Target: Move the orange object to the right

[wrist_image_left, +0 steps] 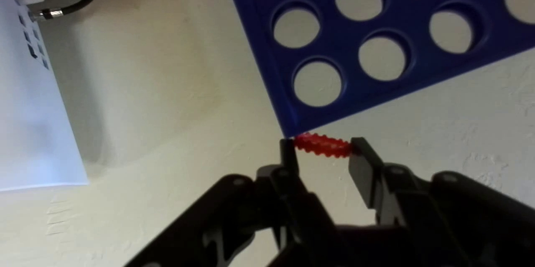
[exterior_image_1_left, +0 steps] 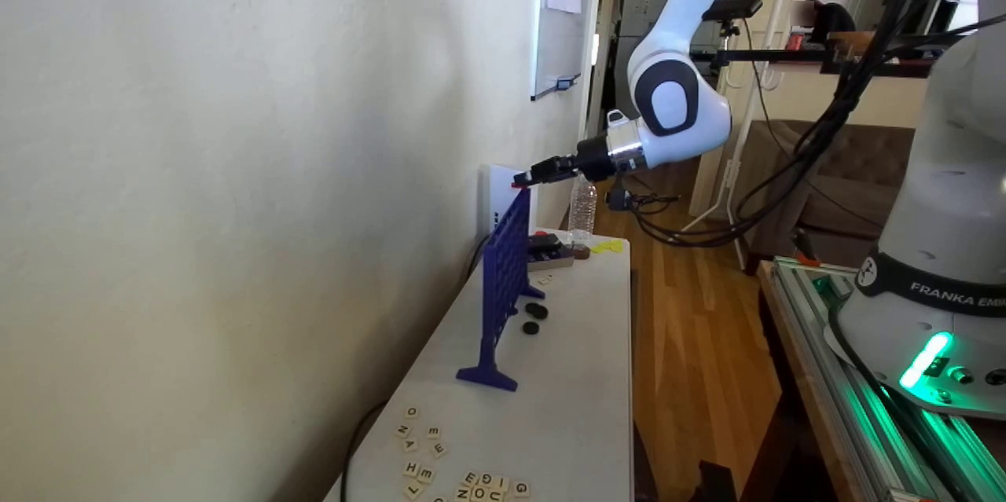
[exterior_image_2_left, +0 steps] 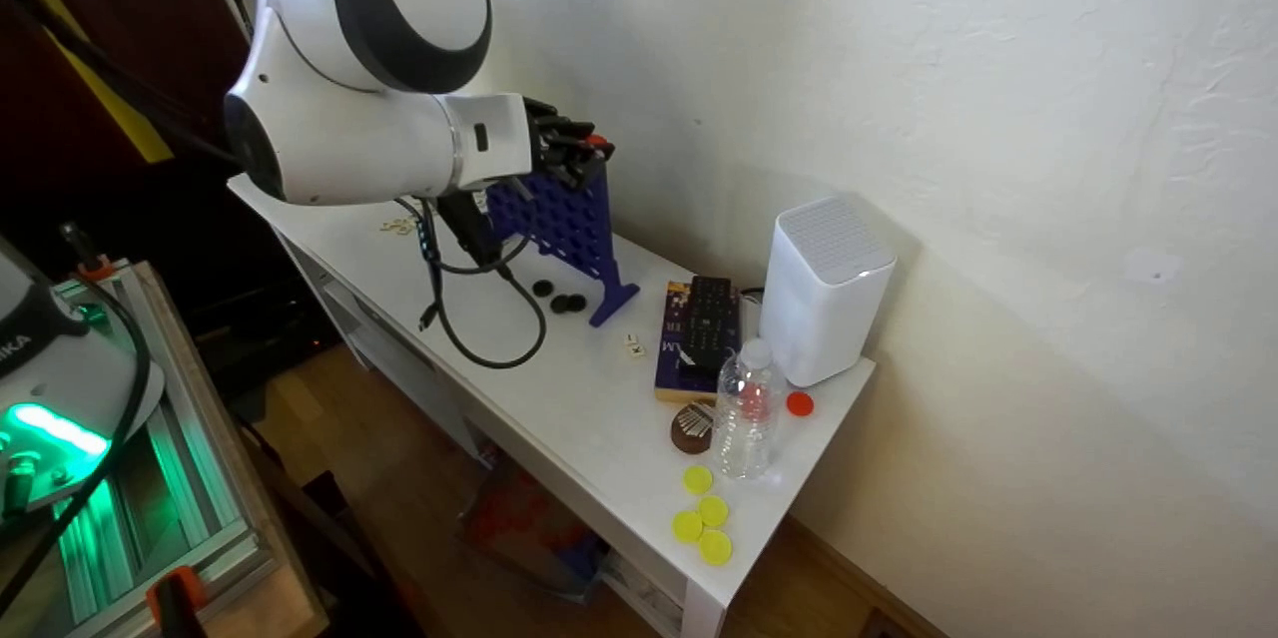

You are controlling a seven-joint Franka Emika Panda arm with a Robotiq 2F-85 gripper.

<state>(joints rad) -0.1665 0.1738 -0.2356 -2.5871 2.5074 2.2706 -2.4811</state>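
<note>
You are pinching a thin red-orange plastic disc (wrist_image_left: 322, 145) between the two black fingers (wrist_image_left: 363, 171), whose tips are pressing on its opposite ends. In the wrist view you are seeing it nearly edge-on, so it is appearing as a narrow band of strong red, with small rounded teeth running along both long edges and a paler, pinkish patch showing at its upper left. It is sloping slightly, the end on that view's right lying a little lower. In both exterior views it is showing only as a small red spot at the fingertips.

The disc is sitting right by the top corner of an upright dark-blue plastic stand with rows of round holes (exterior_image_1_left: 504, 270); the views are not settling whether the two are touching. The stand is resting on a white bench (exterior_image_1_left: 574, 392), with three black round discs (exterior_image_1_left: 530, 327) lying near its base and cream letter tiles (exterior_image_1_left: 438, 449) lying past both its ends.

In an exterior view, a flat-lying red disc (exterior_image_2_left: 800, 404) is resting just beside a tall white box (exterior_image_2_left: 831, 294), near a clear plastic bottle (exterior_image_2_left: 747, 428) and four yellow discs (exterior_image_2_left: 713, 510).
</note>
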